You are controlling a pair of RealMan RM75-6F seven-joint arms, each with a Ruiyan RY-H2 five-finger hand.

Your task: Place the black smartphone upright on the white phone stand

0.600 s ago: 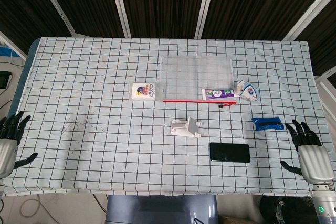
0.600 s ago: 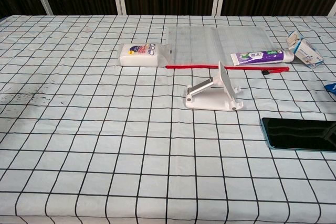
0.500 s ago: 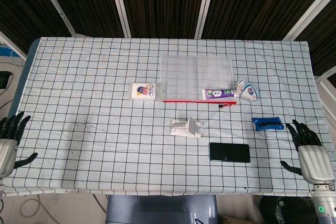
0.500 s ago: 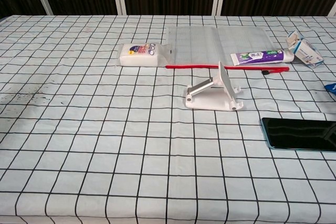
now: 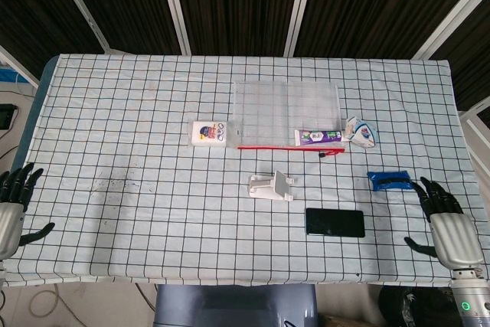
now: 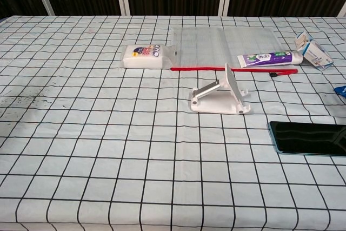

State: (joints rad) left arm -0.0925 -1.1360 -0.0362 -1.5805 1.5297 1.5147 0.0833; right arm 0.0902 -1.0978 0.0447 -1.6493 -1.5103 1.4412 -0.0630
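Lay flat, screen up: black smartphone (image 5: 334, 222) on the checked tabletop (image 5: 138, 212), just in front and to the right of the white phone stand (image 5: 270, 187), not touching it. Stood empty, back plate tilted. Hovered at the right edge, palm down, fingers spread and holding nothing: right hand (image 5: 444, 223), near a blue packet (image 5: 390, 181). Hung off the left edge likewise, fingers apart: left hand (image 5: 11, 208). Farther back, toothpaste tube (image 5: 318, 137), clear zip bag (image 5: 286, 112), small white pack (image 5: 209, 132).
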